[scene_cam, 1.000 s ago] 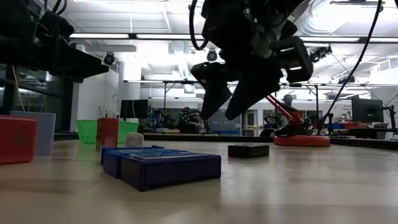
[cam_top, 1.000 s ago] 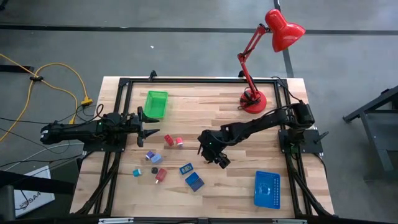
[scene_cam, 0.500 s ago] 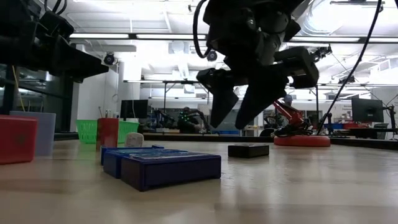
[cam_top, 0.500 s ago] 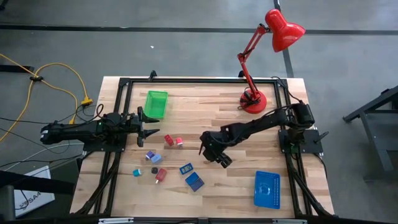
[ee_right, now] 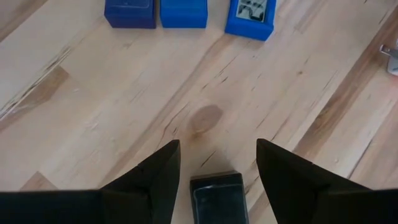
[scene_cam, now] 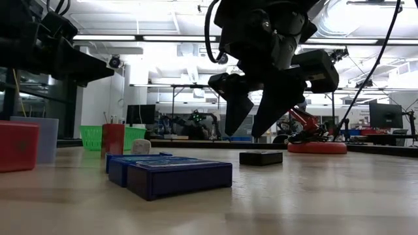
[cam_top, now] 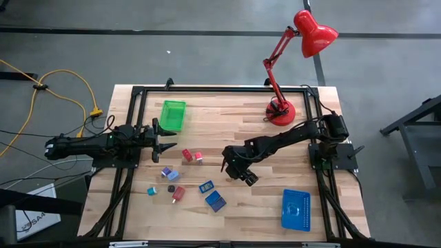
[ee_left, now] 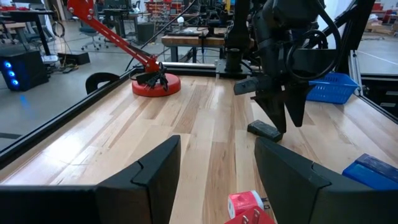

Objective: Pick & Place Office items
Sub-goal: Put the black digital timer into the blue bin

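Right wrist view: right gripper [ee_right: 216, 163] spread open, hovering above small black block [ee_right: 217, 198] mid-bench, block cut off by frame edge. Blue blocks [ee_right: 156, 12] beyond, partly cropped. Left gripper [cam_top: 167, 141] parted, empty, near left bench edge.

wooden table [cam_top: 234, 131] | on it: green tray [cam_top: 173, 114], blue tray [cam_top: 296, 209], red lamp [cam_top: 281, 110], office items [cam_top: 192, 156]
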Robot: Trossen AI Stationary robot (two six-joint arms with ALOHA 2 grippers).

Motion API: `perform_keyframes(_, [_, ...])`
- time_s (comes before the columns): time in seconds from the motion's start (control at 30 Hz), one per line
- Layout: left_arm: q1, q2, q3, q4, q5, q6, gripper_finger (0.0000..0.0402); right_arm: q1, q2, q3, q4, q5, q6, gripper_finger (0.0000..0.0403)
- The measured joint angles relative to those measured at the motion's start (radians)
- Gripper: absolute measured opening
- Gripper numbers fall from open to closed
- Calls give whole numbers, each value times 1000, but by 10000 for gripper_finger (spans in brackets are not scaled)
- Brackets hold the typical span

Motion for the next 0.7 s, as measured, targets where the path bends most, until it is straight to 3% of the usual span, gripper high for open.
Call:
perform_keyframes(0.47, [0, 0, 0, 0, 0, 0, 199, -3, -1, 0, -5, 1, 0, 199])
perform_keyframes(0.7, [0, 0, 0, 0, 0, 0, 199, -3, -1, 0, -5, 1, 0, 248])
